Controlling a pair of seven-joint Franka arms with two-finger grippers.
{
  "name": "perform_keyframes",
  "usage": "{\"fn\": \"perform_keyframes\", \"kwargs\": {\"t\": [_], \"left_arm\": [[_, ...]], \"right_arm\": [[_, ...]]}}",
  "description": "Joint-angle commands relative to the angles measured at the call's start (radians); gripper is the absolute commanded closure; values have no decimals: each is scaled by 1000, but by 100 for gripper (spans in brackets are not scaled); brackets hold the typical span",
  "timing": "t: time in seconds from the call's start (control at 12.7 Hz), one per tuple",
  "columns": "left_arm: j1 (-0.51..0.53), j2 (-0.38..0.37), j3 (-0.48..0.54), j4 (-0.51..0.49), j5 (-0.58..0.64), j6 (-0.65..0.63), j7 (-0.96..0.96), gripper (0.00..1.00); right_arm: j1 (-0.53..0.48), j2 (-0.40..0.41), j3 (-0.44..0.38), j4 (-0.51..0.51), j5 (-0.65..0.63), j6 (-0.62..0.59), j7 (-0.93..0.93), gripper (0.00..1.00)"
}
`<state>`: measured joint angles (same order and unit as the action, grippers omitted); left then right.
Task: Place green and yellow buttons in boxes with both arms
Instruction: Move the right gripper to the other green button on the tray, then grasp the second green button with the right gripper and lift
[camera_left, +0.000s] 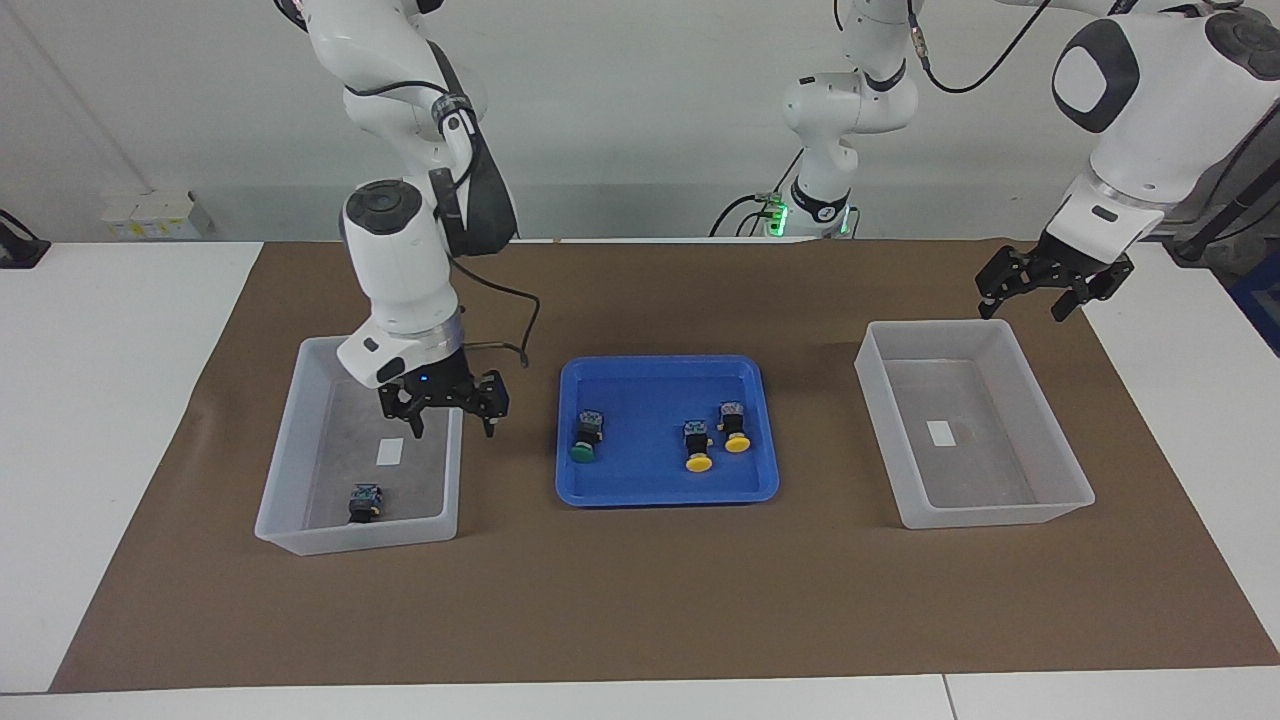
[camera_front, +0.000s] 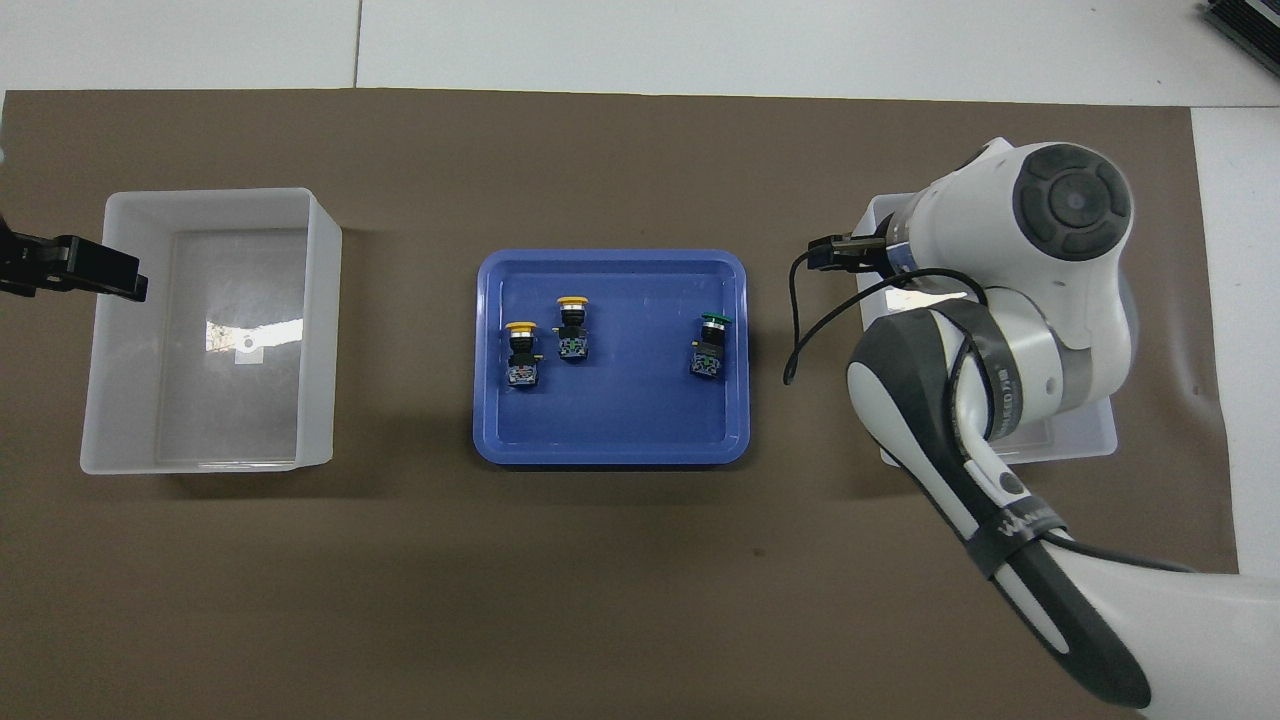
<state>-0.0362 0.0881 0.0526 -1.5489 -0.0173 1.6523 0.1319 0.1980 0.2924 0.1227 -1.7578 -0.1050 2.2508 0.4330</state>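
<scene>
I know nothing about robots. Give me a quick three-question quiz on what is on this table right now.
1. How many buttons lie in the blue tray?
2. True or false: the box at the left arm's end holds a button.
3. The right gripper hangs open over: A) the blue tray, B) the edge of the box with a green button, C) bare mat.

Key: 1. three; 2. false; 3. B

White table (camera_left: 120, 400), brown mat (camera_left: 640, 600) with two boxes (camera_left: 975, 430), blue tray (camera_left: 665, 495).
</scene>
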Motion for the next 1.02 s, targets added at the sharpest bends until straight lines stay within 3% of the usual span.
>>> {"fn": "perform_keyframes", "kwargs": {"t": [0.0,0.31,0.63,0.94], "left_arm": [[-8,-30,6,-36,14,12,0,0],[-8,-30,6,-34,14,12,2,0],[-8,-30,6,-34,14,12,0,0],[-8,-30,6,-36,13,12,2,0]], "right_arm": [[38,59,0,55,-68,45,133,0],[116,105,-3,60,-87,67,269,0],[185,180,-2,76,-203,70,459,0],[208,211,0,74,-262,81,500,0]]}}
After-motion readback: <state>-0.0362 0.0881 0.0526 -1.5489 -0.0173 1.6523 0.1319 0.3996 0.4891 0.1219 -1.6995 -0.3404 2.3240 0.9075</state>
